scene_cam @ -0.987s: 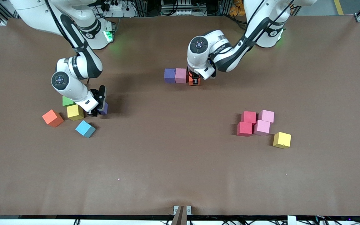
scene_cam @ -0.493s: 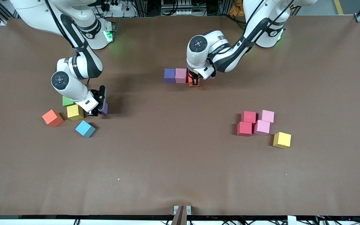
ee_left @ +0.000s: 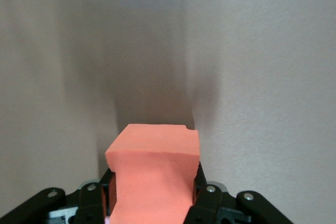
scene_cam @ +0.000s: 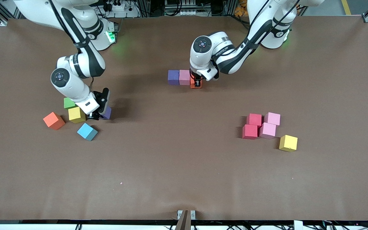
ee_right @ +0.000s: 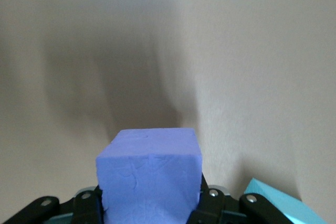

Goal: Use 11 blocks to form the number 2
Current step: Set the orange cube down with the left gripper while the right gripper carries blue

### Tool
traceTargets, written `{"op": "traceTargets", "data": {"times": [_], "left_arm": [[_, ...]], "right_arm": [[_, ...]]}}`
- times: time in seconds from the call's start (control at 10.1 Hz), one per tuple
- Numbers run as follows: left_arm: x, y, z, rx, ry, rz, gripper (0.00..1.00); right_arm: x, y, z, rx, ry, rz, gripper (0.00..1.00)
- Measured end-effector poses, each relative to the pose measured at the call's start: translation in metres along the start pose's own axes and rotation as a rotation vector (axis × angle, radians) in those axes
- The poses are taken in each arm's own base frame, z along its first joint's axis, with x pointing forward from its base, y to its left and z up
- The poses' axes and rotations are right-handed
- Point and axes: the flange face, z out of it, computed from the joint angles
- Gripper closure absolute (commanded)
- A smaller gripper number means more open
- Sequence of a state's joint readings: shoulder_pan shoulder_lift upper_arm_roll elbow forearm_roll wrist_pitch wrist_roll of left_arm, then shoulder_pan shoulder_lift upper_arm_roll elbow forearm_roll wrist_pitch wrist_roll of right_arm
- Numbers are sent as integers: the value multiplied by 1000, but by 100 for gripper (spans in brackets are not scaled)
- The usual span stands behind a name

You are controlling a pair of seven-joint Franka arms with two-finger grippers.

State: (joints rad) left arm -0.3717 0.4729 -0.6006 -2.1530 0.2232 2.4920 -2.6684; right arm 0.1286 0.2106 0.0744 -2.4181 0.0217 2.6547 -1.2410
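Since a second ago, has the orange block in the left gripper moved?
Yes. The orange block in the left gripper has shifted toward the pink block, closing the gap beside it.

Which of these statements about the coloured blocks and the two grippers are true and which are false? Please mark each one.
1. The left gripper is shut on an orange block. True.
2. The right gripper holds the light blue block. False: it is shut on a purple block; the light blue one lies on the table, nearer the front camera.
3. A purple block and a pink block sit side by side in a row. True.
4. The green cube is stacked on the yellow block. False: both rest on the table, the green one farther from the front camera.
5. Two red blocks and two pink blocks are clustered toward the left arm's end. True.
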Motion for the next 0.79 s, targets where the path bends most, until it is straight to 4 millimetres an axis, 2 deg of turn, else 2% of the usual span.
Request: {"op": "traceTargets", "data": {"times": [0.2,0.49,0.59,0.69,0.79], "left_arm": [[-1,-6,6,7,4,8,51],[0,-11,9,6,-4,13,49],[0,-11,10,6,-4,15,22],[-2,-14,10,5,-4,22,0],[-4,-17,11,4,-5,29,0]], "right_arm": [[18,-7,-1,-2,2,53,74],[22,-8,-1,0,2,83,74],[25,-10,0,1,2,85,74],[29,-11,0,2,1,97,74],[34,-14,0,6,0,107,74]]}}
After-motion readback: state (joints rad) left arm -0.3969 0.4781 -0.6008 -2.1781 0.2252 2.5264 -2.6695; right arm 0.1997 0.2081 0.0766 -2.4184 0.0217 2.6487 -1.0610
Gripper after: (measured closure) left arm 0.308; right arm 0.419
